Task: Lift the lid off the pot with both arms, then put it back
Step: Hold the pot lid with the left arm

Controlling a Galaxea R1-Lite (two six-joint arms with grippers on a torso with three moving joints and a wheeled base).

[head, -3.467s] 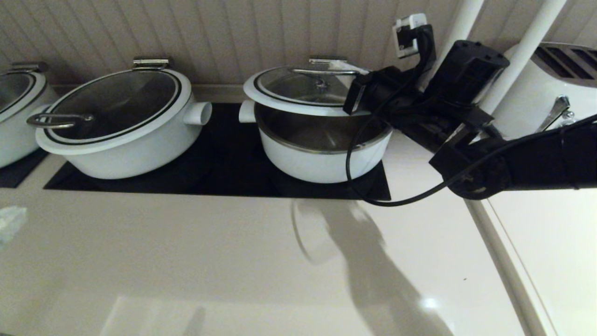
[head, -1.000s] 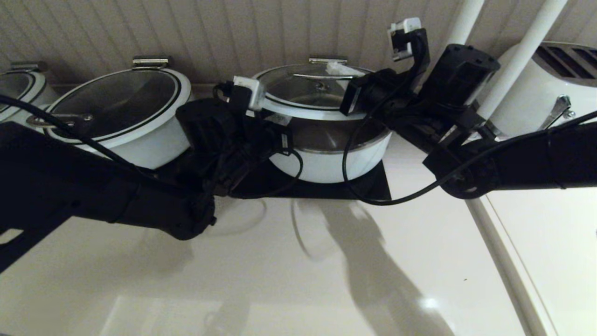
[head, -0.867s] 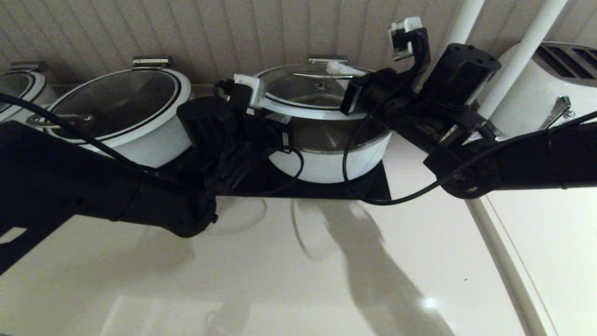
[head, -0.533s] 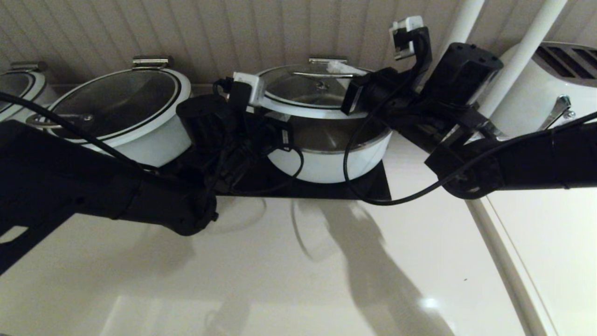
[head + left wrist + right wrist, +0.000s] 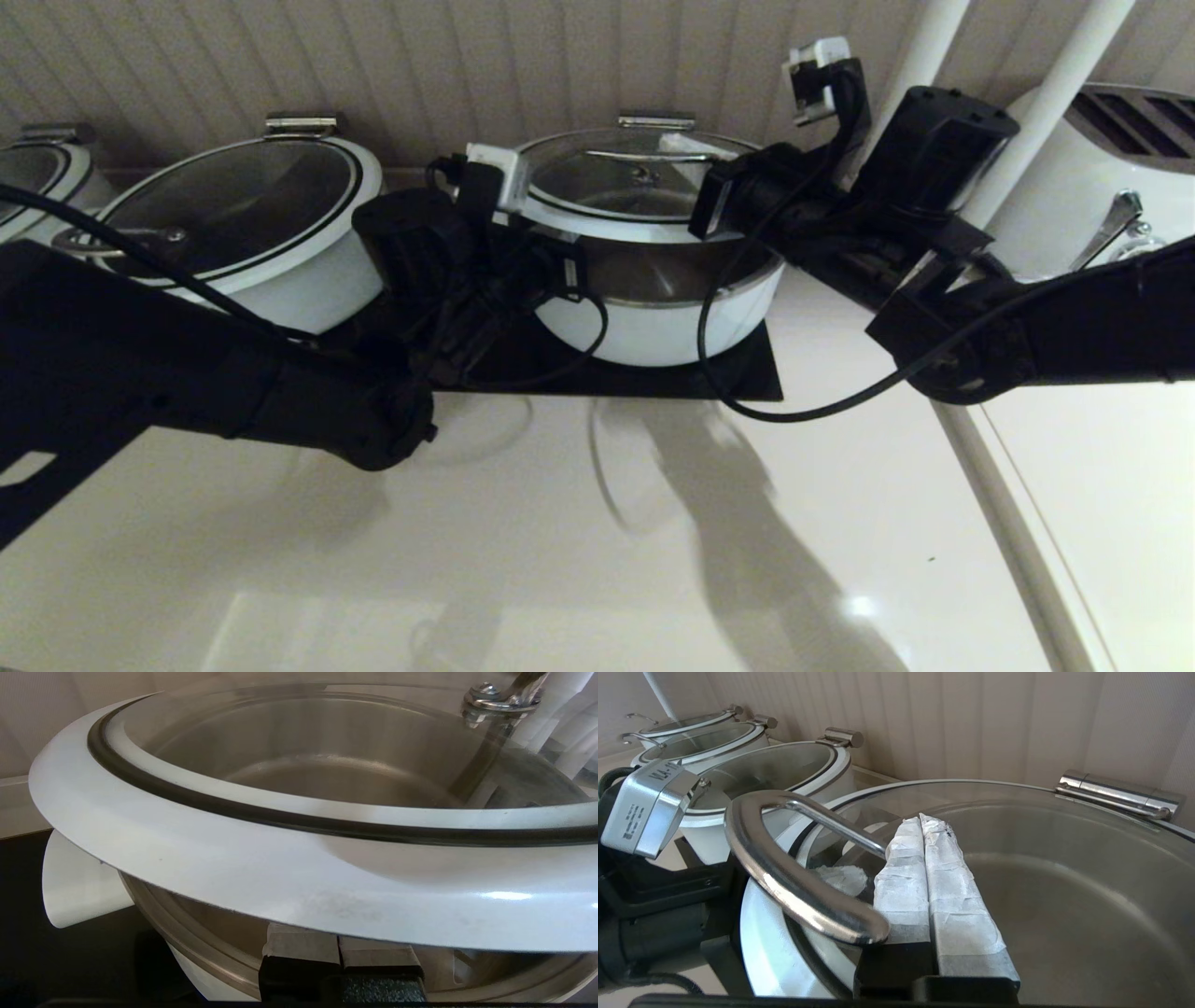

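Observation:
The lid point(image 5: 635, 177) is hinged at the back and tilted up at the front, above the open white pot point(image 5: 653, 327). My left gripper point(image 5: 553, 250) is shut, and its two pads press up under the lid's white rim point(image 5: 280, 868) on the left side, shown in the left wrist view point(image 5: 338, 947). My right gripper point(image 5: 677, 142) is shut. Its taped fingers point(image 5: 906, 868) are hooked under the steel bar handle point(image 5: 784, 877), over the glass. The steel hinge point(image 5: 1115, 793) sits at the back by the wall. The pot's left stub handle point(image 5: 74, 891) shows below the rim.
A wider white pot with a loop-handle lid point(image 5: 233, 224) stands close on the left, behind my left arm. Another pot point(image 5: 37, 187) is at the far left. A white toaster point(image 5: 1102, 177) and two white poles point(image 5: 1046, 112) stand on the right. The black cooktop point(image 5: 738, 369) lies under the pots.
My left arm has come into view and set its shut fingers under the lid's left rim. In the last half second my right arm has dropped slightly and the lid's front has sunk a little.

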